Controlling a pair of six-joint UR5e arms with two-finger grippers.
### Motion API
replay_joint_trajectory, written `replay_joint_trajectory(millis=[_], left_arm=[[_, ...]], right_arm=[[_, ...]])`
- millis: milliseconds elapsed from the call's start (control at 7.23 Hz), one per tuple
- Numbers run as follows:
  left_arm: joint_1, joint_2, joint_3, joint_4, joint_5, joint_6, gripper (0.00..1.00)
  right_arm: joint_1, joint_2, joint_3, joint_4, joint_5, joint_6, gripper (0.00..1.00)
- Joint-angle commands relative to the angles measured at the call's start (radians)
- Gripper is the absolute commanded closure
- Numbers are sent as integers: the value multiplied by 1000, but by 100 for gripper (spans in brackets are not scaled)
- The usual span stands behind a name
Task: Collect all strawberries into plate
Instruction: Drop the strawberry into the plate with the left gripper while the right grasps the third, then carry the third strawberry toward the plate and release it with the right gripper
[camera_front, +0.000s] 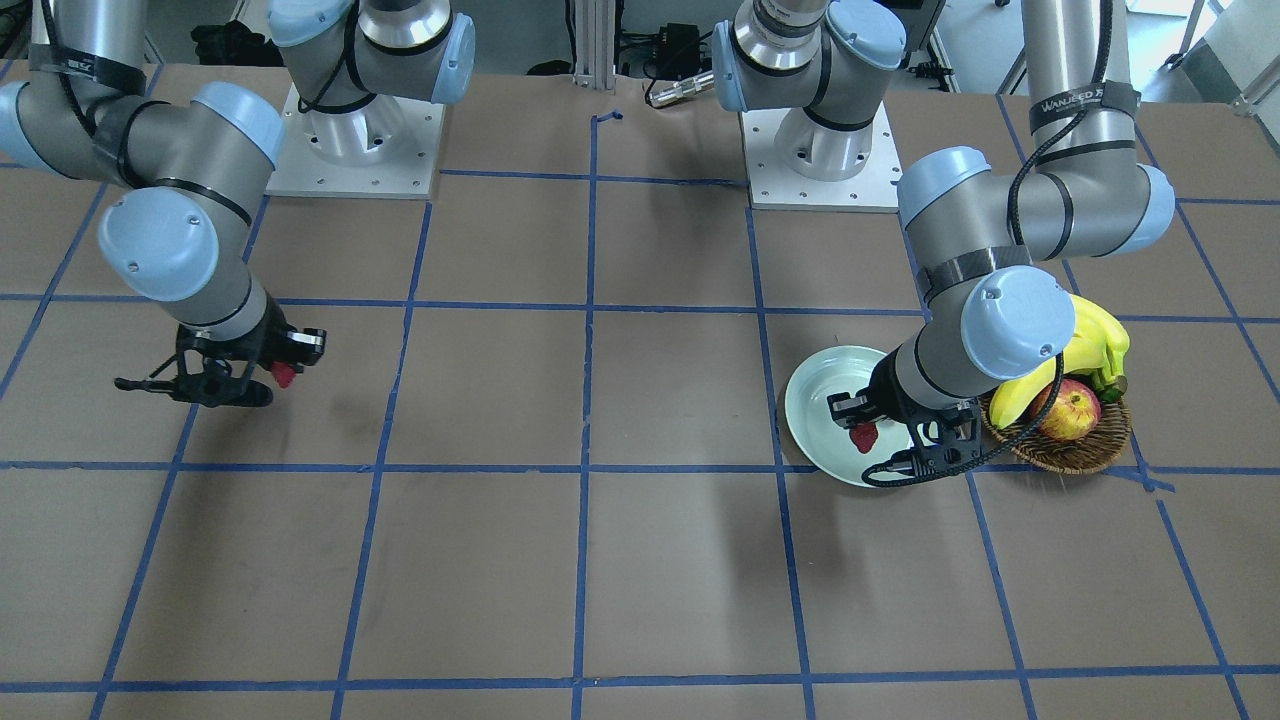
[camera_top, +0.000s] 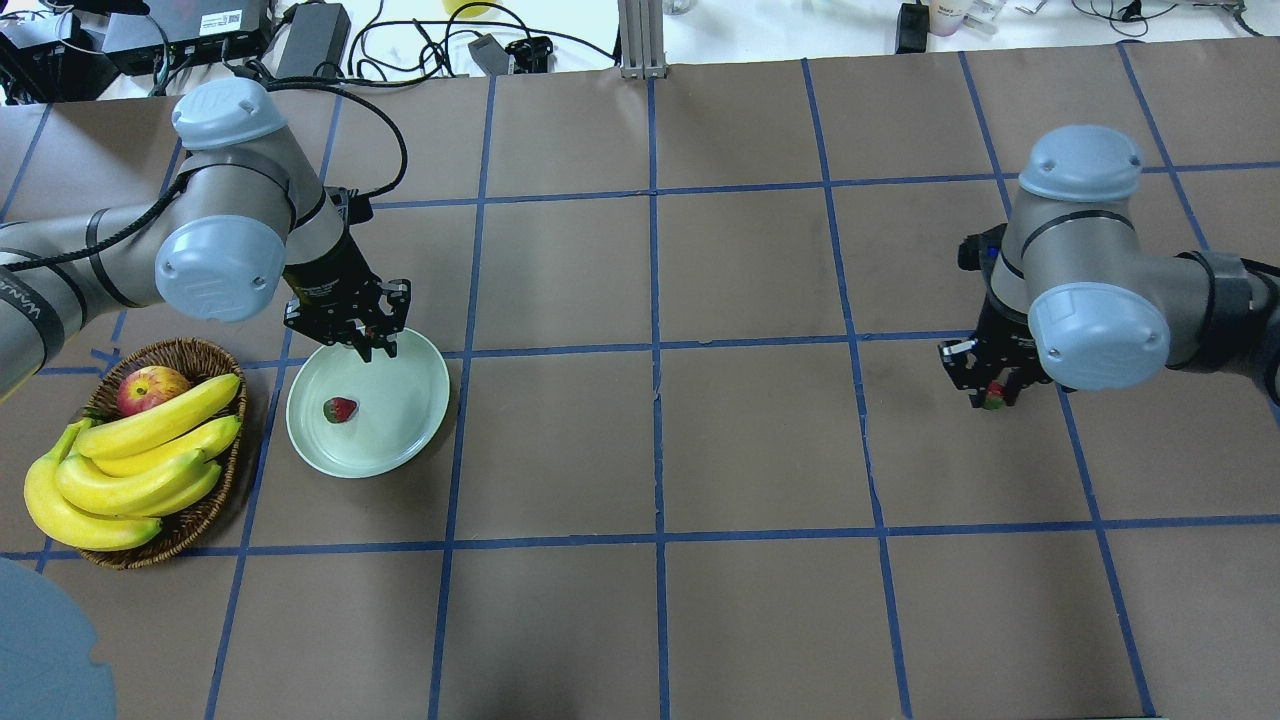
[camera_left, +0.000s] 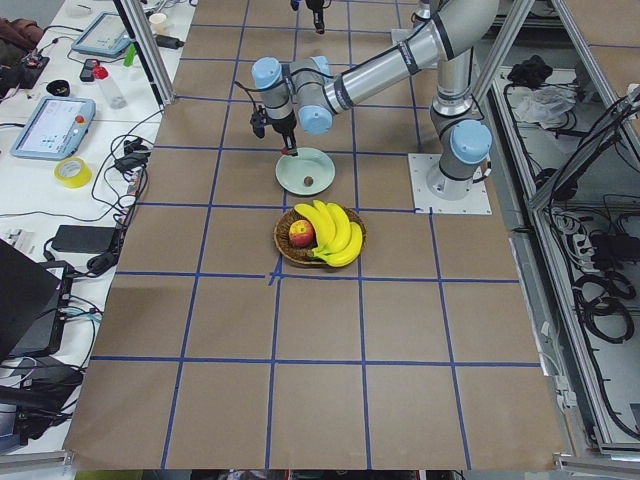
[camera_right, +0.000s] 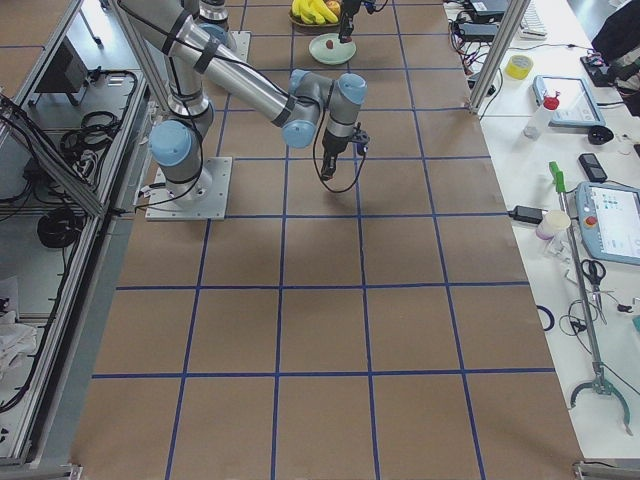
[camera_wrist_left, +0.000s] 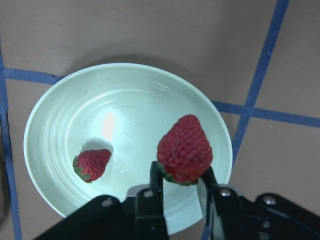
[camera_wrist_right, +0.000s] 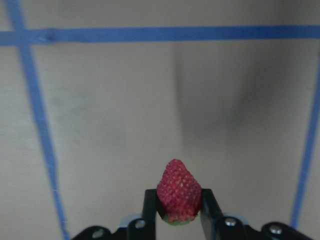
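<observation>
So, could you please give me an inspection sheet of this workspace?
Surface: brown paper-covered table with blue tape grid.
Job's things: round pale-green glossy plate holds one small red strawberry; second red strawberry held above the plate; third red strawberry held far off over the table.
Clutter: brown wicker basket beside the plate, holding yellow bananas and a red-yellow apple.
Grippers: left gripper shut on the second strawberry; right gripper shut on the third.
Cables: black cable looped along the left arm.
Surroundings: yellow tape roll on the operators' bench.
</observation>
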Motion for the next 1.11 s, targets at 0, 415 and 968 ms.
replay_joint_trajectory(millis=[0,415,968], left_arm=[[15,22,14,-66,5,-4,0],[24,109,183,-343,6,-61,0],[24,134,233,-415,49,-92,0]], right_arm=[[161,77,-20,-162,246,114,82],[495,239,-151,-313,322,648,82],[638,318,-283,-307,321,851,72]])
